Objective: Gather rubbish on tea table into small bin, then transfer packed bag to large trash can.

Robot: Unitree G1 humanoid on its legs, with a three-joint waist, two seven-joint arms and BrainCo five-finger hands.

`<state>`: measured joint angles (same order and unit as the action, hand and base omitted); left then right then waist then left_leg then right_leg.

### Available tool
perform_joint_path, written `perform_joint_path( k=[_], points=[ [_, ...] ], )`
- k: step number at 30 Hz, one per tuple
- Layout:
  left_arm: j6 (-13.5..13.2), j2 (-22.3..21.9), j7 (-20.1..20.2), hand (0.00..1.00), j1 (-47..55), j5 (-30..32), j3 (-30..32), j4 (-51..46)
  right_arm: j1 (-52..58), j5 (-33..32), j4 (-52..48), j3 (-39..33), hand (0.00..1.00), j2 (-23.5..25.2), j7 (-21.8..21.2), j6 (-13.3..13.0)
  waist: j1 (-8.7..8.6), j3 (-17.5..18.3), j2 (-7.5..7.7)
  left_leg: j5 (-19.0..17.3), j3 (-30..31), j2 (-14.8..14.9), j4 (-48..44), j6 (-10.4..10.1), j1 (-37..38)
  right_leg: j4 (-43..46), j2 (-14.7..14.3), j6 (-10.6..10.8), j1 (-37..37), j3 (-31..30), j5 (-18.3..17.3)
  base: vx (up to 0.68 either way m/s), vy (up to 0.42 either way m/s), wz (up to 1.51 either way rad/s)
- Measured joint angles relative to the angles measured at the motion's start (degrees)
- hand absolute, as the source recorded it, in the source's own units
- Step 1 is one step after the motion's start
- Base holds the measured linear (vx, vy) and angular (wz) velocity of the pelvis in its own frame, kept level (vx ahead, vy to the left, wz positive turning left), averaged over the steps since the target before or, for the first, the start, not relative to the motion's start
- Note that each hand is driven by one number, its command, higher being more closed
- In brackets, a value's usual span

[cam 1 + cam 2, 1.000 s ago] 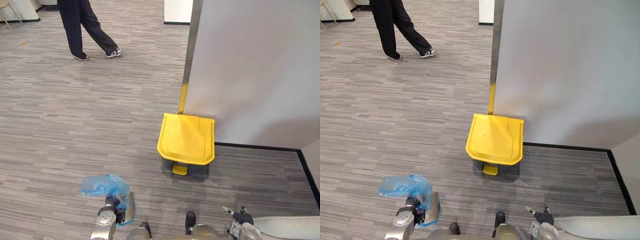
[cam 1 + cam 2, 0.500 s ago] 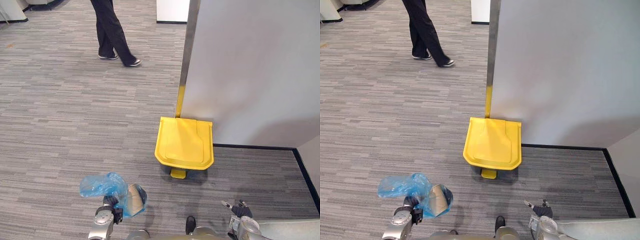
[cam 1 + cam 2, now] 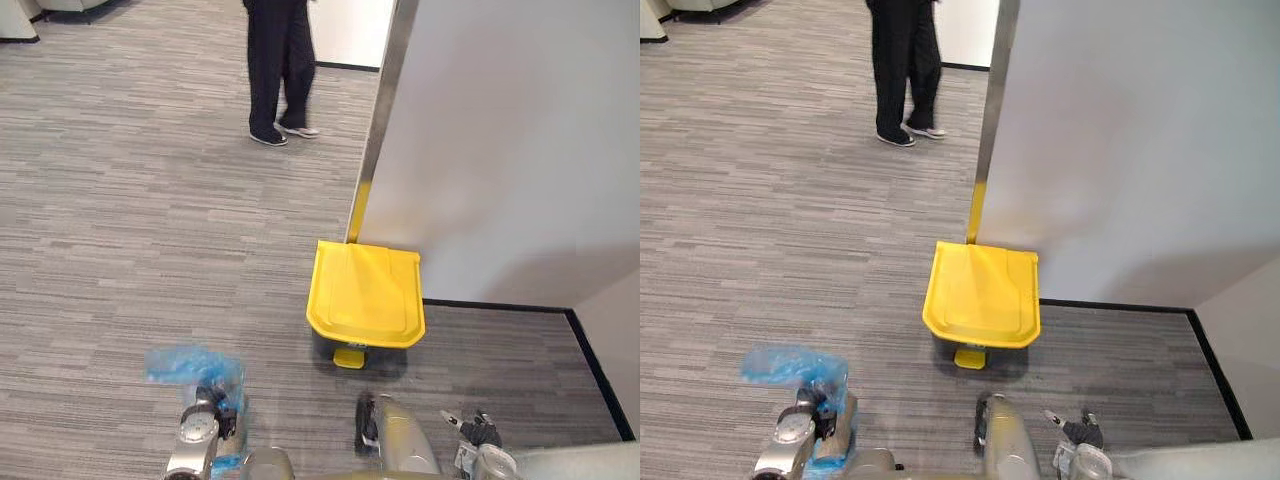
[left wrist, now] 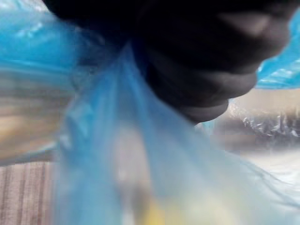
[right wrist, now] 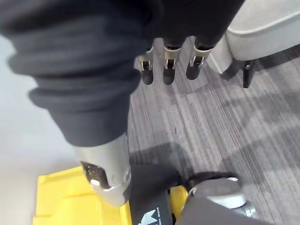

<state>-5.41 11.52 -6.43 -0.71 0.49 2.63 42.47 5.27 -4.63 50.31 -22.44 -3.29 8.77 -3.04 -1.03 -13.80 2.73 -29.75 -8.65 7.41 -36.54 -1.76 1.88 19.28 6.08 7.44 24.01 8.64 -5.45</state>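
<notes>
From the head camera, the left hand [image 3: 204,426] is clenched on the bunched neck of a translucent blue plastic bag [image 3: 186,366], held low over the grey striped carpet [image 3: 120,230]. Ahead and to the right stands a large bin with a yellow flip lid [image 3: 365,297], lid down, its yellow foot pedal [image 3: 349,358] facing the robot and its back against a pale partition wall [image 3: 510,140] edged by a metal post [image 3: 383,100]. A person in dark trousers [image 3: 273,65] stands beyond. The right hand [image 3: 478,431] hangs low on the right. The left wrist view shows blue film [image 4: 117,154] gathered under the dark cover. In the right wrist view the fingers [image 5: 168,70] hang relaxed and empty above carpet, near a pale upholstered chair [image 5: 267,26].
</notes>
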Motion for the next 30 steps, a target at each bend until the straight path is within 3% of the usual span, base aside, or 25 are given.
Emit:
perform_joint_path(
  k=[1,2,3,7,8,11,13,17,19,23,28,30],
  points=[
    [-0.1,-1.2,-0.1,1.00,-1.4,0.0,0.0,-0.2,-0.1,0.0,-0.1,-0.8,0.00,-0.9,0.0,0.5,-0.27,-0.6,-0.67,-2.1,2.0,0.6,-1.9,-1.1,0.7,0.9,-0.5,-2.0,-0.8,0.4,5.1,0.29,-0.119,0.69],
    [-0.1,-1.9,-0.1,1.00,-1.9,0.0,-0.1,-0.2,-0.3,0.0,-0.2,-1.2,0.00,-1.3,0.0,0.7,-0.26,-1.1,-1.87,-2.4,2.1,1.1,-1.7,-1.4,1.3,2.2,-0.9,-1.9,-0.8,0.8,4.4,0.26,-0.065,0.39],
    [-0.2,-1.9,0.0,1.00,-2.7,0.0,-0.6,-0.7,-1.0,0.0,-1.4,-1.8,0.00,-1.4,0.0,0.9,0.29,-1.8,-2.91,-2.0,2.3,1.7,-0.3,-2.2,2.0,5.5,-1.0,-2.0,0.6,0.7,1.9,0.31,-0.092,0.11],
    [-0.2,-1.7,0.1,1.00,-2.9,0.1,-0.8,-1.7,0.8,0.0,-5.4,-5.6,0.00,0.5,-0.1,1.0,0.13,-1.8,-2.13,-1.4,4.1,1.7,0.4,-2.7,5.2,21.1,0.9,-3.8,3.9,-0.2,-6.9,0.33,-0.207,0.38],
    [-0.2,-2.4,0.1,1.00,-2.7,0.1,-0.8,-2.7,1.5,-0.3,-5.4,-7.0,0.00,1.2,-0.1,1.1,0.44,-1.5,-2.72,-2.2,5.0,3.9,-3.0,-3.6,5.6,26.6,0.9,-5.4,4.0,1.3,-11.8,0.29,-0.184,0.32],
    [-0.3,-3.6,0.2,1.00,-3.5,0.1,-0.9,-4.1,0.7,-1.1,-6.2,-6.9,0.00,2.1,-0.2,1.1,-0.43,-1.1,-3.52,-1.8,5.8,7.4,-5.6,-4.6,2.3,26.9,-0.4,-5.8,4.7,4.5,-13.5,0.20,-0.181,0.24],
    [-0.3,-4.8,0.3,1.00,-4.4,0.1,-1.0,-4.5,0.4,-2.2,-6.4,-7.0,0.00,2.2,-0.2,1.1,-0.99,-1.0,-3.64,-1.6,5.2,9.2,-5.1,-5.0,1.8,26.5,-1.1,-6.9,4.7,5.8,-13.1,0.13,-0.180,0.16],
    [-0.3,-4.8,0.3,1.00,-5.1,0.1,-1.0,-5.3,0.3,-2.8,-6.2,-6.6,0.00,2.5,-0.2,1.1,-1.30,-0.6,-3.90,-2.1,3.6,9.6,-2.4,-5.8,1.3,25.1,-0.8,-8.0,5.6,6.1,-12.0,-0.03,-0.071,0.09],
    [-0.2,-4.2,0.3,1.00,-4.3,0.1,-1.0,-6.1,0.1,-3.2,-6.1,-5.3,0.00,3.1,-0.3,1.1,-1.12,1.2,-4.04,-4.6,3.6,9.7,0.0,-8.7,-1.0,24.2,-0.7,-7.4,8.7,6.3,-10.5,-0.14,-0.032,0.00],
    [0.0,-3.2,0.3,1.00,-1.7,0.1,-1.5,-6.1,-1.3,-3.2,-5.9,1.2,0.00,2.9,-0.5,1.1,-0.46,2.2,-3.66,-4.6,3.5,9.5,0.6,-8.7,-2.6,23.4,-1.3,-6.7,10.7,5.6,-9.3,-0.09,-0.071,-0.05],
    [0.0,-3.0,1.3,1.00,-1.8,0.2,-2.7,-7.3,-9.2,-2.0,-7.7,12.0,0.00,0.3,-1.5,0.9,0.27,2.7,-4.41,-4.2,4.5,9.6,3.8,-9.1,-4.5,23.3,-3.0,-6.5,14.2,5.6,-9.5,0.04,-0.117,-0.07],
    [-0.1,-2.9,1.3,1.00,-2.7,0.3,-2.7,-7.5,-12.9,-1.4,-9.3,15.2,0.00,-0.9,-1.6,0.0,0.22,2.5,-5.15,-2.1,6.3,9.6,4.1,-9.4,-5.3,22.9,-3.4,-6.5,14.3,6.6,-9.5,0.05,-0.099,0.05]
  ],
)
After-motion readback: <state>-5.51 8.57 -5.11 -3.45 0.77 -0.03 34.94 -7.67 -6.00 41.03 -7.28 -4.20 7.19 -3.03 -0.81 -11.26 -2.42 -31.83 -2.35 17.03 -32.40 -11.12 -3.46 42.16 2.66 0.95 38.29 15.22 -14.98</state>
